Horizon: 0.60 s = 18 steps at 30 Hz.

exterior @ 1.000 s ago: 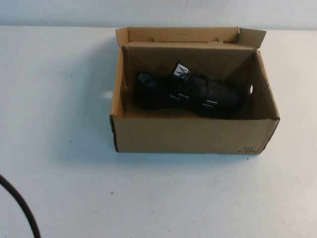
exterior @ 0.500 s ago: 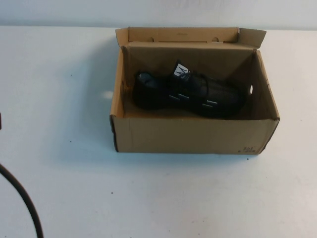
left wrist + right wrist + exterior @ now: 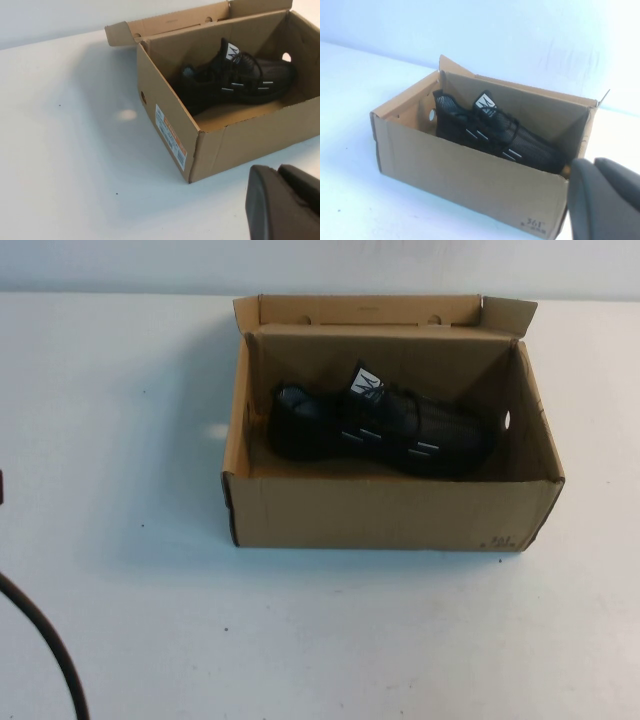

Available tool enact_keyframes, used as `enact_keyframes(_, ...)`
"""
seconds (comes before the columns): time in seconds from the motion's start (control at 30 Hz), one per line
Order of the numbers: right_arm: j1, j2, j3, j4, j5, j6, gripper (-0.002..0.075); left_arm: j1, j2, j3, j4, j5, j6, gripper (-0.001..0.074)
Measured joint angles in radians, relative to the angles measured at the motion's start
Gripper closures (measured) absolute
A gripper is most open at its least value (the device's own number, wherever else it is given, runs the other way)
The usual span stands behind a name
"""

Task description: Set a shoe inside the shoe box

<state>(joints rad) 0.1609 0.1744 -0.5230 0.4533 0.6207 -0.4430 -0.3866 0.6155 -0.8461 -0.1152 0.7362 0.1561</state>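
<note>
Both tools [image 3: 287, 200] [image 3: 607, 197] cropped, grip unreadable.

Left gripper [image 3: 285, 205]: matte dark grey, chunky, rounded edges, a narrow seam across the top. Right gripper [image 3: 605, 197]: same dark grey, smooth, rounded. Thin black cable [image 3: 45, 645] curving low on the left.

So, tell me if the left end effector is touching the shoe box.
Apart. Left wrist view shows white table between left end effector and shoe box.

At the high view's left edge, the black cable [image 3: 45, 640] curves slightly farther inward than a second ago. A dark bit of the left arm [image 3: 2, 485] now shows at that edge.
</note>
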Motion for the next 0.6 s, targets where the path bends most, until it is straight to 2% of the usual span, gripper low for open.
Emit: enact_keyframes(0.6, -0.002, 0.0, 0.0, 0.006, -0.003, 0.0, 0.0742, 0.0, 0.0, 0.002, 0.0, 0.01, 0.004, 0.0735)
